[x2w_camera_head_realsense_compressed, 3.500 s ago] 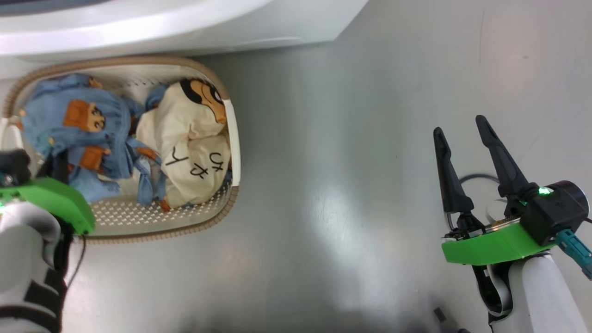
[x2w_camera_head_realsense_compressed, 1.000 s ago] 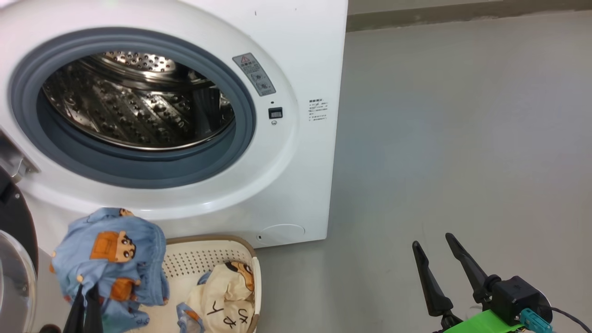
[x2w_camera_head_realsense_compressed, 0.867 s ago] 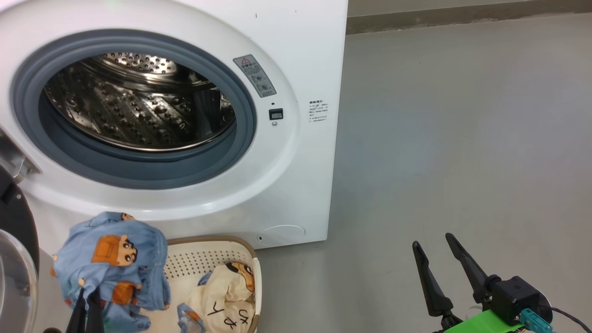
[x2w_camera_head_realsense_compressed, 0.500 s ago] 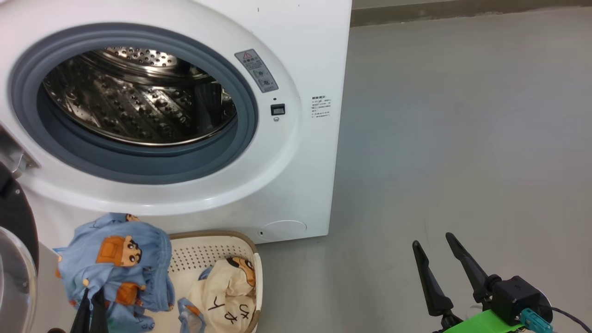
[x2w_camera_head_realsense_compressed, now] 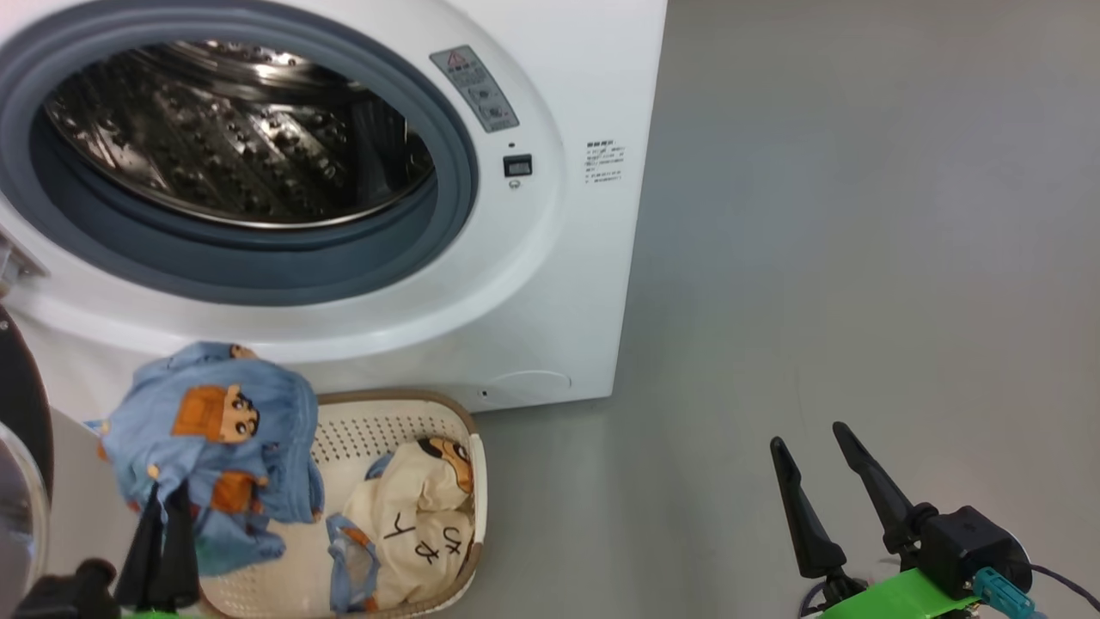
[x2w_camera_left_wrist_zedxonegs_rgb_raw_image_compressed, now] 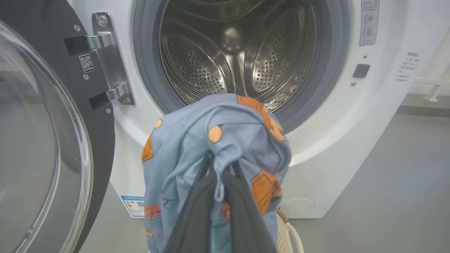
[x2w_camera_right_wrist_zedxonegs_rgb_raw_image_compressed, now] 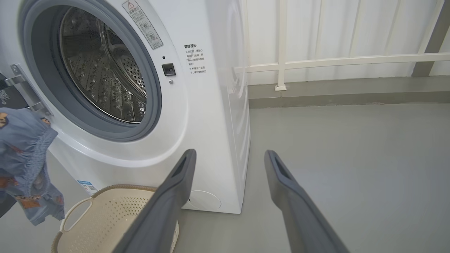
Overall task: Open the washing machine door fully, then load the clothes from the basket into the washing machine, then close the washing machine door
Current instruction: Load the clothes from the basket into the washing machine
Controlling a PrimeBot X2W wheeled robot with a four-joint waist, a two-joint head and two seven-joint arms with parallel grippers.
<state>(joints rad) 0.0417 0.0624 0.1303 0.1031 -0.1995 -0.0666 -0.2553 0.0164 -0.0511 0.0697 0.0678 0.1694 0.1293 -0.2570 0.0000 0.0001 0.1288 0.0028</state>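
Limply, light-blue garment (x2w_camera_left_wrist_zedxonegs_rgb_raw_image_compressed: 190, 147) drapes over left end effector (x2w_camera_left_wrist_zedxonegs_rgb_raw_image_compressed: 220, 161).

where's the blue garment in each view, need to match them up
head view: blue garment at lower left, held by the left tool, next to the basket.
left wrist view: blue garment at centre, below the drum.
right wrist view: blue garment at the left edge.
shared landmark: the black square right of the drum, in all three.
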